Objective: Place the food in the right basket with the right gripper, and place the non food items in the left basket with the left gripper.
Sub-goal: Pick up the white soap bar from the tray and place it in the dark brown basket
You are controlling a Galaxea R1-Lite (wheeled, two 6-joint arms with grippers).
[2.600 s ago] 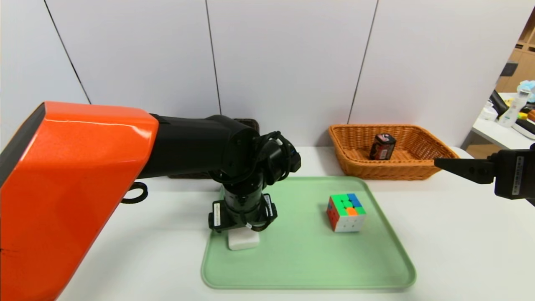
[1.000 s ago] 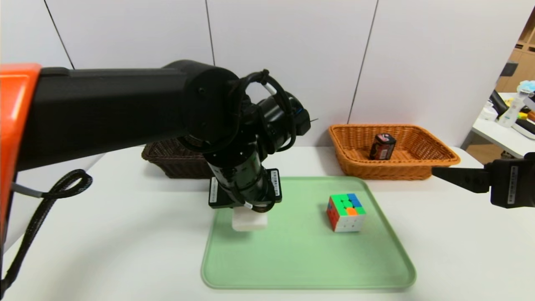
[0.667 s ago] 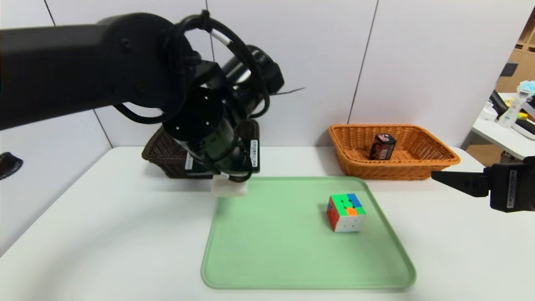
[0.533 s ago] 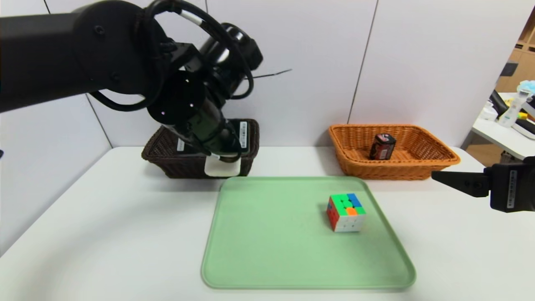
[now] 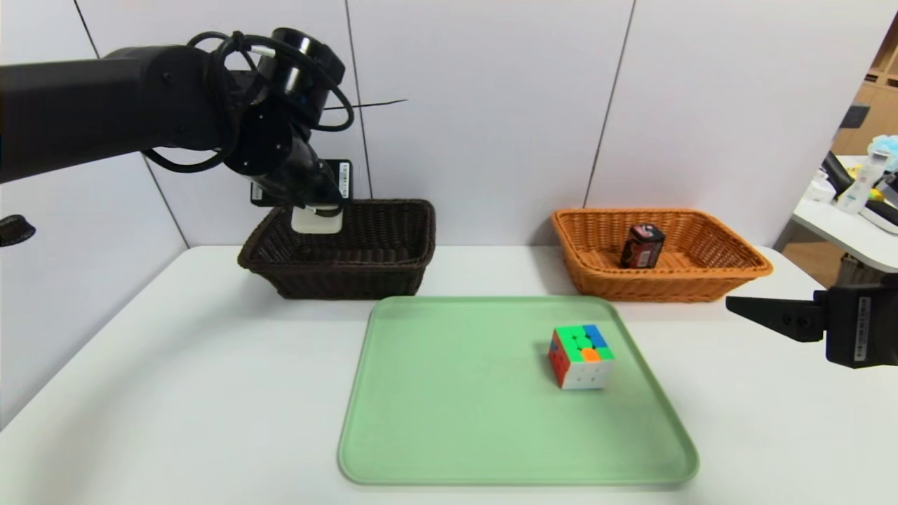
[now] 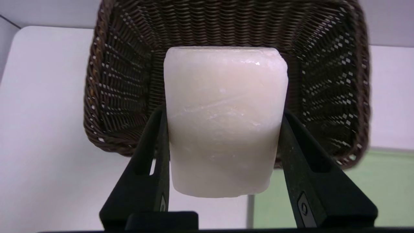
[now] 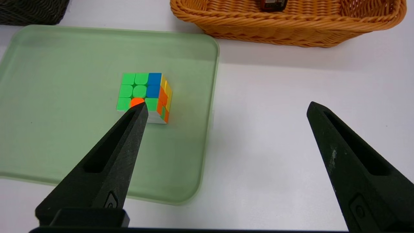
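1. Head view: the left gripper [image 5: 317, 210] hangs in the air above the near-left part of the left basket [image 5: 351, 277], clamped on the white soap bar [image 5: 317, 219], which is clear of the basket's rim. Only this view shows the whole layout: the dark left basket and the orange-tan right basket [image 5: 701, 284] stand well apart at the back of the tabletop [image 5: 175, 393], with the green tray [image 5: 456, 449] in front of and between them. The puzzle cube [image 5: 581, 355] sits on the tray's right half. The food [image 5: 641, 246], a black packet with red markings, stands upright inside the right basket. The right gripper [image 5: 744, 308] is parked at the right edge, above the tabletop just beside the tray; here its fingers overlap, so the gap between them cannot be judged

2. Left wrist view: this shows the grasp itself, which the arm hides from the head. Two black fingers [image 6: 152, 152] press on opposite sides of the soap bar [image 6: 224, 119], and the bar juts out past their tips. Behind it lies the open mouth of the left basket [image 6: 116, 97], with a corner of the tray [image 6: 372, 184] beside it

3. Right wrist view: the right gripper [image 7: 226, 110] is spread wide and holds nothing, plain only from here. One fingertip overlaps the puzzle cube [image 7: 142, 92] in the picture, the other stands over bare tabletop [image 7: 275, 145]. The yellow and orange side of the cube shows here. The near wall of the right basket [image 7: 275, 32] runs along the far edge, and only the bottom of the food [image 7: 273, 5] shows
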